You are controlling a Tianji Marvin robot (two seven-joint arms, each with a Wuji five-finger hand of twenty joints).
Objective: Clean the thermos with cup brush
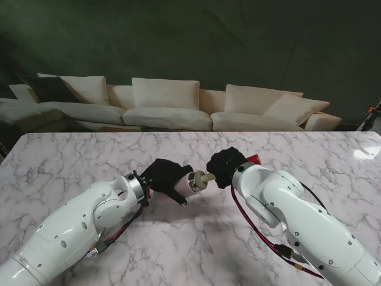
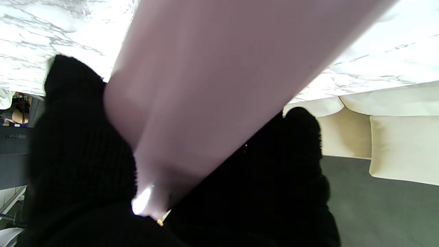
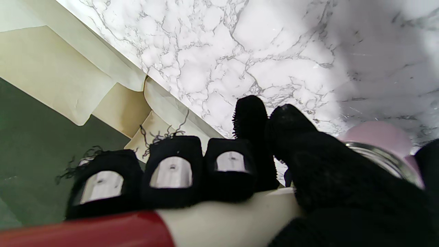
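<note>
Gripping thermos and cup brush (no readable labels), both hands' fingers clamped.

White marble surface bare on all sides; only obstruction mid-air at centre: pink steel-rimmed thermos meeting cream-and-red brush handle, hands close together.

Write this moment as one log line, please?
left hand: holds pink thermos | right hand: holds cup brush | brush at thermos mouth | both above table
</note>
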